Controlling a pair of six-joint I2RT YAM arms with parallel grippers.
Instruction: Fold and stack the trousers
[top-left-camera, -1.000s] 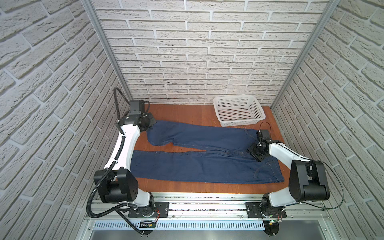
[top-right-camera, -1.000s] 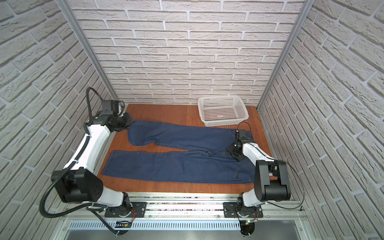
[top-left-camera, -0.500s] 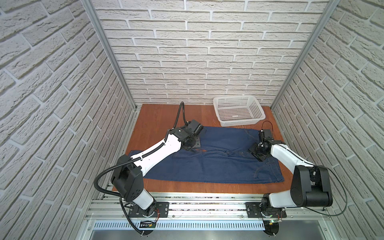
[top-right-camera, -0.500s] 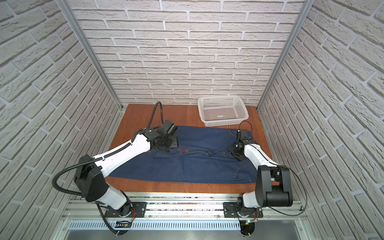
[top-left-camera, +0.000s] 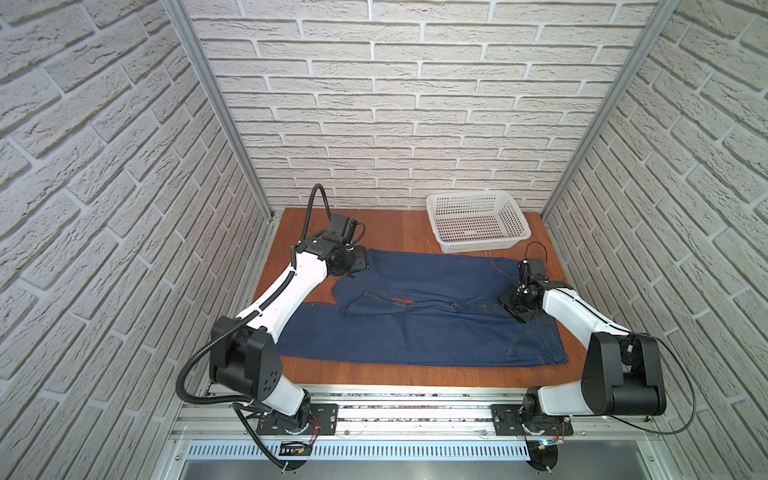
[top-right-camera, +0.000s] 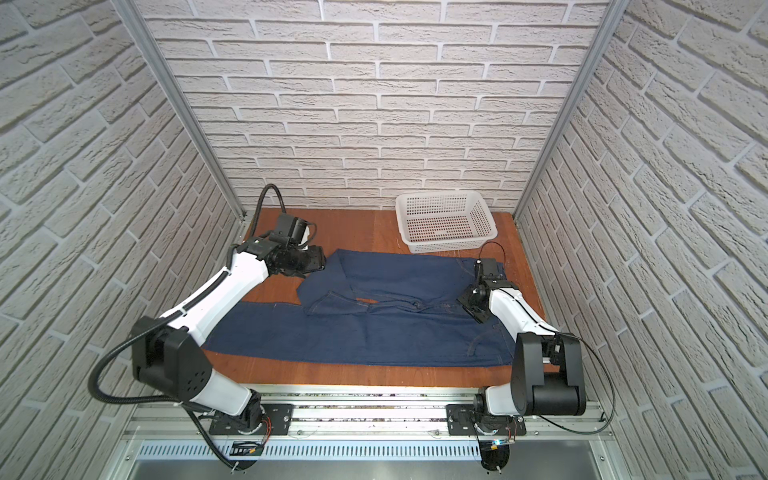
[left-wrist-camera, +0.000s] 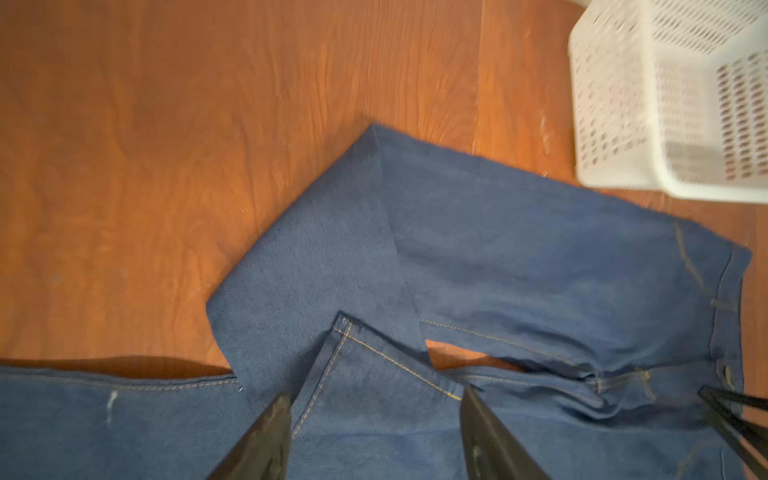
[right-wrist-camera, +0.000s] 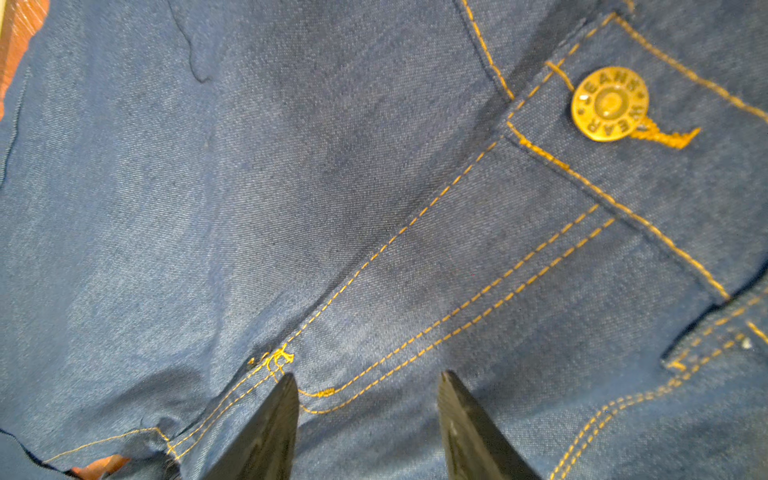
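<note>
One pair of dark blue denim trousers (top-left-camera: 415, 332) lies flat on the bench (top-left-camera: 395, 232) with the waistband to the right. The near leg runs straight left, and the far leg is doubled back so its orange-stitched hem rests near the middle, short of the crotch. Twill weave, double seams and a round brass button (right-wrist-camera: 609, 104) show in the right wrist view. A white plastic basket (top-left-camera: 478, 243), rectangular with perforated walls, stands at the far right, just beyond the waistband; only its own holed floor shows inside. The left tool (left-wrist-camera: 376, 395) hangs spread by the far leg's fold, pinching nothing. The right tool (right-wrist-camera: 366, 375) is spread over the fly stitching, with no cloth pinched between its fingers. Reddish wood grain covers the bench, and pale brick walls (top-left-camera: 395, 124) enclose it.
</note>
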